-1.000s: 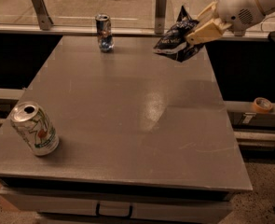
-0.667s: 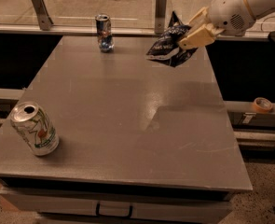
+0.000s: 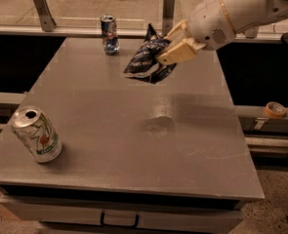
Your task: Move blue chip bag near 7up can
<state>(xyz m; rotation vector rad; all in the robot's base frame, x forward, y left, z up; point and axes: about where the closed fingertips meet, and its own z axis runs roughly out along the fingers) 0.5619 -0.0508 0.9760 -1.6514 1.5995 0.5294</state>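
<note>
One grey table [image 3: 133, 179] carries two drink cans. The first is the 7up can [image 3: 37, 134], white-silver with green and red markings, well apart from the fingers, down and to their left near the table's front corner. The second is a slimmer blue and silver can [image 3: 109, 34], left of the fingers at the far edge. There is one blue chip bag [image 3: 143, 62], pinched by the one gripper [image 3: 164, 48], which hangs above the far part of the table. Its two tan fingers [image 3: 180, 52] close on the bag's right side. One roll of tape [image 3: 274, 109] sits off the table, below and right of the fingers.
</note>
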